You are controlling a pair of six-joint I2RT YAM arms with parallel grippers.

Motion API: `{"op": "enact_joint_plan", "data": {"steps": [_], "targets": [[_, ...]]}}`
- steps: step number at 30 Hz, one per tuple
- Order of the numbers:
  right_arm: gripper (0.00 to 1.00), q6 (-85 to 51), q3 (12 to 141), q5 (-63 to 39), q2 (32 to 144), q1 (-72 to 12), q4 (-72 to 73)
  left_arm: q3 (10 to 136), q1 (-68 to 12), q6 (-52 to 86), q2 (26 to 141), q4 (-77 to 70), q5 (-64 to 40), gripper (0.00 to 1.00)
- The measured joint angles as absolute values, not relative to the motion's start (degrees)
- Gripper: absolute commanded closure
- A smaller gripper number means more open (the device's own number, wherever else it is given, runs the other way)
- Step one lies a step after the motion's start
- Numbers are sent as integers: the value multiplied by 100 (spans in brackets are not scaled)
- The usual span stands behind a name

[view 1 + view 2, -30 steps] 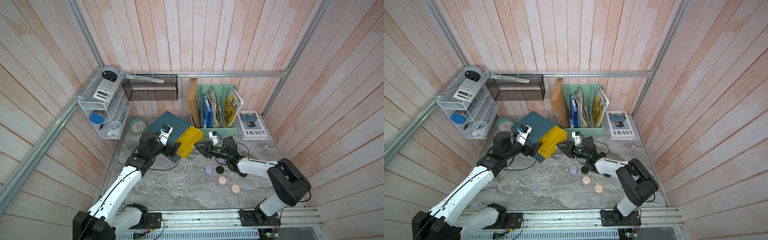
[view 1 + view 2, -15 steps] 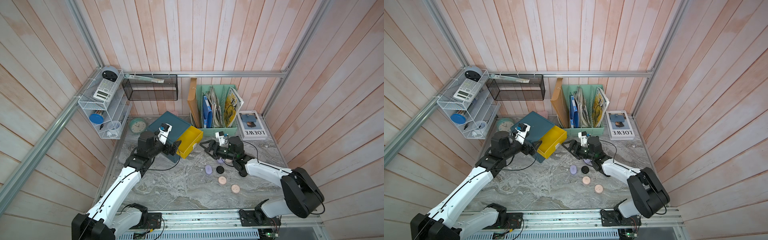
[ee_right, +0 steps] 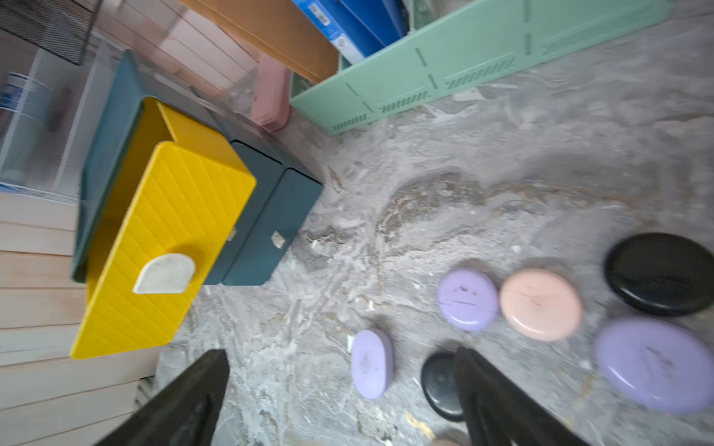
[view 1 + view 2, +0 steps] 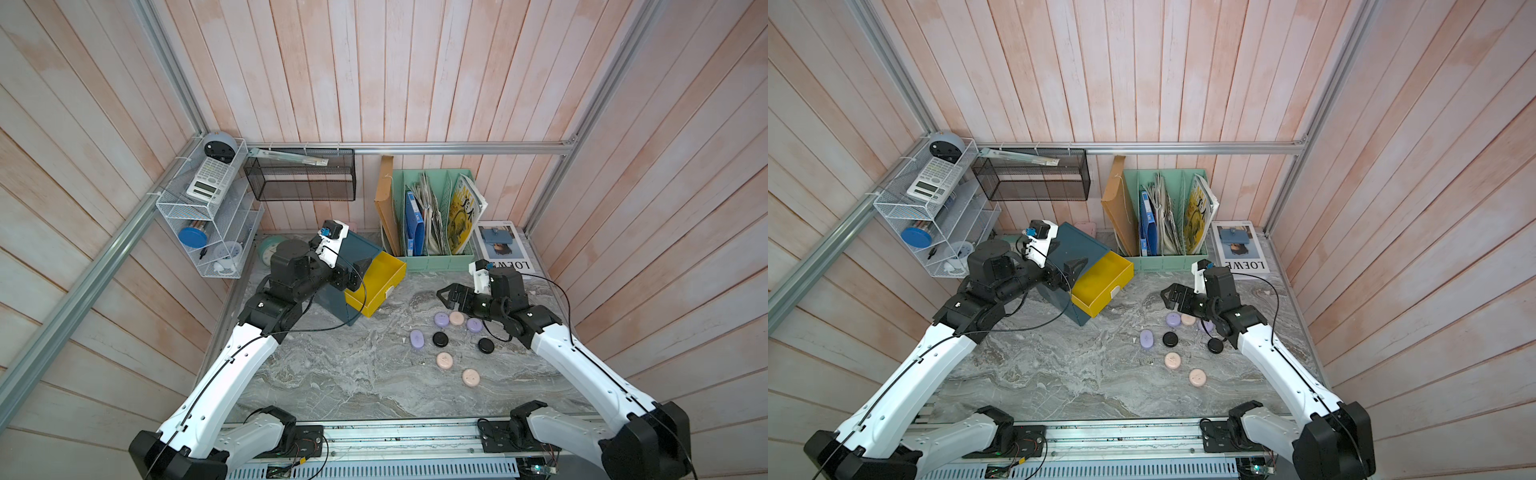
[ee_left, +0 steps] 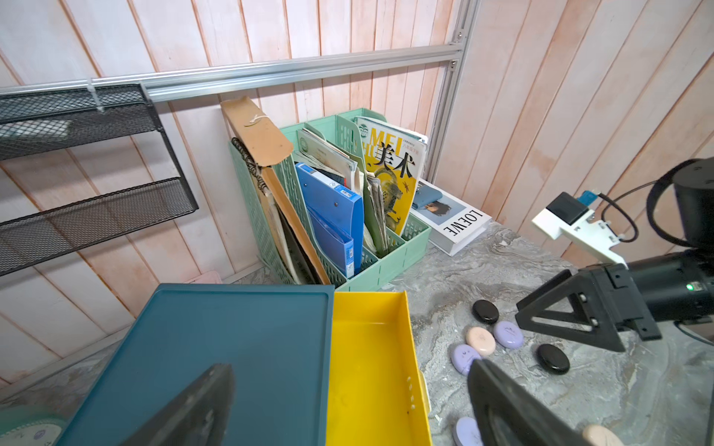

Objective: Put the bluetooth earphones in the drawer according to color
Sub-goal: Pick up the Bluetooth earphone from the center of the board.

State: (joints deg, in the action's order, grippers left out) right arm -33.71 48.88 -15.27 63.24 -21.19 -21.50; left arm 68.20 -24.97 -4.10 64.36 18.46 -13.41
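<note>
A: While both arms are hovering, what are the top views giving?
B: In both top views the left gripper (image 4: 358, 275) is hanging spread wide over the drawer chest (image 4: 361, 249), holding nothing. Its yellow drawer (image 4: 376, 284) is sticking out. The right gripper (image 4: 451, 300) is gaping, empty, well above the earphones (image 4: 444, 360) lying loose on the table (image 4: 332, 374).
A: Left wrist?
B: It's showing the yellow drawer bare inside, as far as visible. The fingers (image 5: 193, 409) are straddling the chest top, nothing between.
A: Right wrist?
B: Blurry. Jaws are standing wide, gripping nothing. A black case (image 3: 440, 386) is peeking from behind one finger, a lilac case (image 3: 373, 363) beside it.
A: Step?
B: Looking like the first pick, since no case is sitting in any drawer I can see. The next move is calling for dropping onto one case, closing squarely because it looks slippery, then carrying it over the yellow rim.
</note>
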Motion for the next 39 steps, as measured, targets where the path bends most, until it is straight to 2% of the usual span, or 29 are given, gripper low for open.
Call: {"op": "enact_joint_plan", "data": {"steps": [4,11,23,29,39], "targets": [[2,-3020,4923,-1098,6075,-1844,-2934,6969,-2838,-519,6626,2112,-1258,0],[2,-2711,4925,-945,6066,-902,-3992,7485,-3642,-897,7085,2362,-1000,0],[2,-2630,4475,-497,6305,-843,-4650,7100,-4574,-1225,7513,2364,-585,0],[3,-2696,4460,-336,6770,-836,-4670,6965,-4864,-1358,7644,2359,-377,0],[9,-2561,4584,-421,8228,-814,-4633,6941,-4932,-1391,7883,2359,-270,0]]}}
